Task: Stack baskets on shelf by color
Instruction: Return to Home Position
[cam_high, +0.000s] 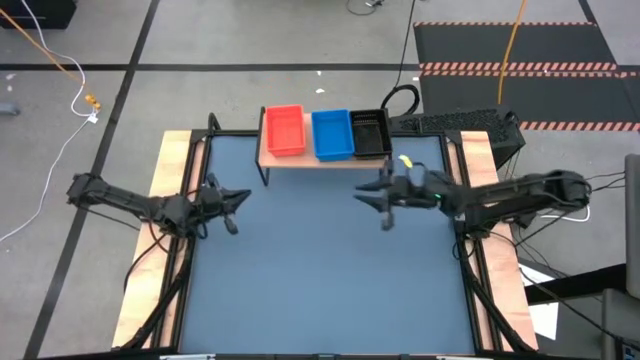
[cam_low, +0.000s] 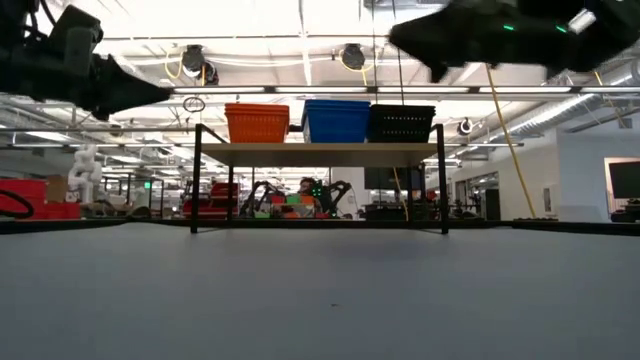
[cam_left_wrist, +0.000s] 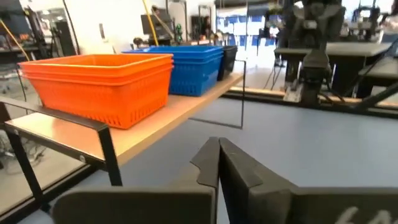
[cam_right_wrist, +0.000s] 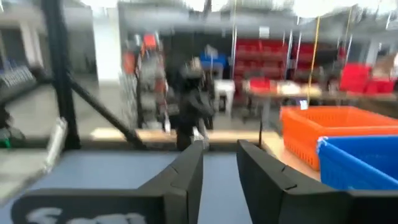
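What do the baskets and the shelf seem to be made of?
Baskets: likely moulded plastic, uniform colour, slotted walls. Shelf top: looks like pale wood, matte. Shelf legs: thin black bars, probably painted metal.

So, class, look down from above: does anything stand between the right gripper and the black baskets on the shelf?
Nothing visible does. The right gripper, open, hangs above the table in front of the shelf; the black baskets sit at the shelf's right end, with only open air between.
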